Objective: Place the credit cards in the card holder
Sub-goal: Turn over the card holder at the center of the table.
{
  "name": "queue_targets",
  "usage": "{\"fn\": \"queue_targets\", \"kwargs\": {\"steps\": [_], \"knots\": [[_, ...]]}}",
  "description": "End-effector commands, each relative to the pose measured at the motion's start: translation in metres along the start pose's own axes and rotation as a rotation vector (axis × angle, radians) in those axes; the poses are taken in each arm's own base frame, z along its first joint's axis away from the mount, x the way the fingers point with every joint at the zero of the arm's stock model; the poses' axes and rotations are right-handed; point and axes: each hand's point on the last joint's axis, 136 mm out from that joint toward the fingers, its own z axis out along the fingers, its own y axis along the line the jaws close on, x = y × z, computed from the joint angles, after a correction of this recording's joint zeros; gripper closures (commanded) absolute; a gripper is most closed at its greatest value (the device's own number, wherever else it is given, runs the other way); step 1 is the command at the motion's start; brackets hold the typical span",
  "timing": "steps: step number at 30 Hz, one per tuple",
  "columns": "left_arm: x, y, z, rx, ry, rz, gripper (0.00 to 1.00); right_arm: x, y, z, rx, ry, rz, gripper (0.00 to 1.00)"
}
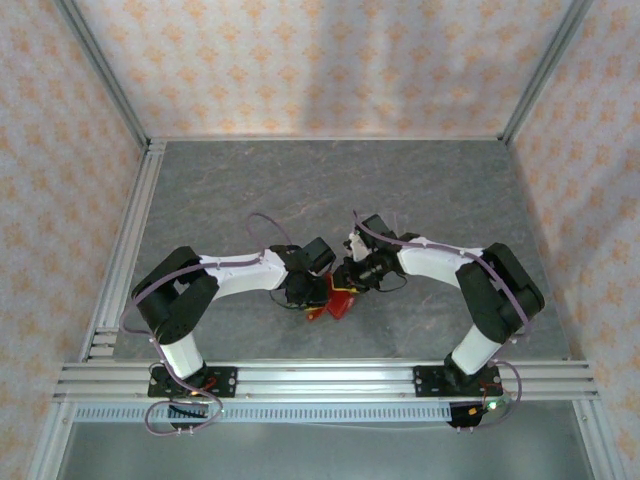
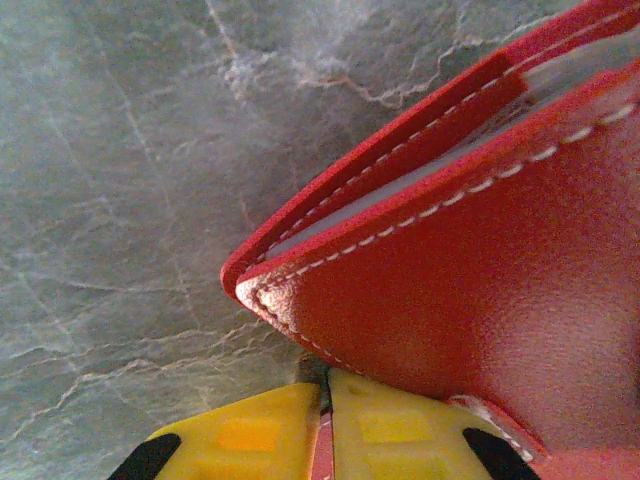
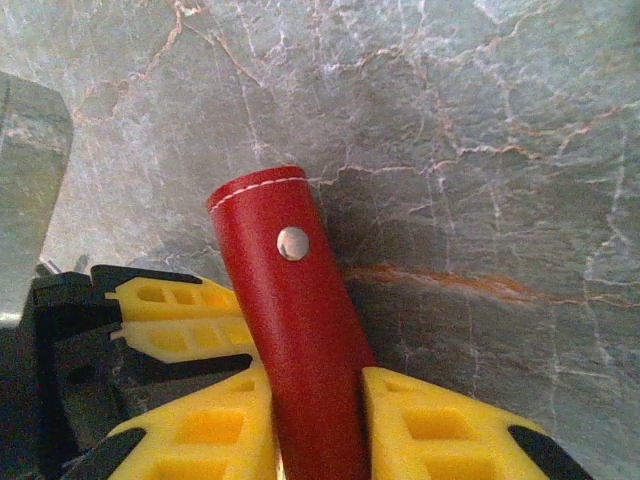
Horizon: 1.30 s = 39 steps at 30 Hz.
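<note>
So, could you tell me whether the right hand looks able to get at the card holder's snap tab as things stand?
Probably yes: the snap tab stands between the right hand's yellow fingers, nothing covering it. The left hand pinches the card holder's edge, seemingly clear of the tab.

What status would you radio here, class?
Left jaws shut on edge of red leather folding card holder. Right jaws closing on its red snap tab. No obstruction seen on grey marbled tabletop.

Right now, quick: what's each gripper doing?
Left gripper: closed on the card holder edge.
Right gripper: closing on its snap tab.
</note>
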Motion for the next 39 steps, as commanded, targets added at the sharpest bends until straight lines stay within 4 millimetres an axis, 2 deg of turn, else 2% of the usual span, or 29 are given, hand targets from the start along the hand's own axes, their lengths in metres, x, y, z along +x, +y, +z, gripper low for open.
{"fn": "queue_targets", "kwargs": {"steps": [1, 4, 8, 11, 13, 15, 18, 20, 23, 25, 28, 30, 33, 38, 39], "knots": [[0.03, 0.049, 0.032, -0.18, 0.101, -0.003, 0.87, 0.004, 0.026, 0.002, -0.116, 0.011, -0.031, 0.76], [0.03, 0.051, 0.032, -0.182, 0.099, -0.005, 0.87, 0.008, 0.023, 0.002, -0.108, 0.02, -0.029, 0.77], [0.028, 0.048, 0.029, -0.18, 0.093, -0.001, 0.87, 0.012, 0.021, -0.001, -0.096, 0.026, -0.032, 0.87], [0.024, 0.043, 0.022, -0.17, 0.086, 0.008, 0.87, 0.01, 0.019, -0.009, -0.058, -0.003, -0.045, 1.0], [0.017, 0.037, 0.012, -0.149, 0.068, 0.007, 0.87, 0.008, 0.019, -0.019, -0.02, -0.038, -0.059, 1.0], [0.007, 0.032, -0.003, -0.116, 0.043, -0.004, 0.87, 0.003, 0.016, -0.034, 0.05, -0.095, -0.077, 1.0], [-0.012, 0.029, -0.03, -0.081, -0.008, -0.022, 0.87, -0.001, -0.008, -0.068, 0.269, -0.193, -0.082, 1.0], [-0.022, 0.033, -0.045, -0.076, -0.031, -0.037, 0.86, -0.002, -0.029, -0.098, 0.453, -0.26, -0.083, 1.0], [-0.029, 0.044, -0.059, -0.097, -0.044, -0.053, 0.86, 0.0, -0.052, -0.143, 0.71, -0.343, -0.115, 1.0], [-0.032, 0.051, -0.064, -0.109, -0.046, -0.061, 0.86, 0.003, -0.059, -0.167, 0.87, -0.377, -0.159, 1.0], [-0.034, 0.056, -0.066, -0.111, -0.043, -0.075, 0.86, 0.007, -0.064, -0.188, 1.099, -0.391, -0.227, 1.0], [-0.035, 0.056, -0.067, -0.111, -0.043, -0.077, 0.86, 0.008, -0.062, -0.187, 1.172, -0.401, -0.251, 1.0], [-0.037, 0.058, -0.069, -0.116, -0.044, -0.093, 0.86, 0.006, -0.054, -0.174, 1.234, -0.419, -0.277, 1.0], [-0.041, 0.064, -0.074, -0.117, -0.057, -0.134, 0.86, -0.005, -0.038, -0.125, 1.259, -0.43, -0.304, 1.0], [-0.042, 0.065, -0.075, -0.117, -0.062, -0.139, 0.86, -0.008, -0.036, -0.113, 1.234, -0.419, -0.293, 0.95]]}}
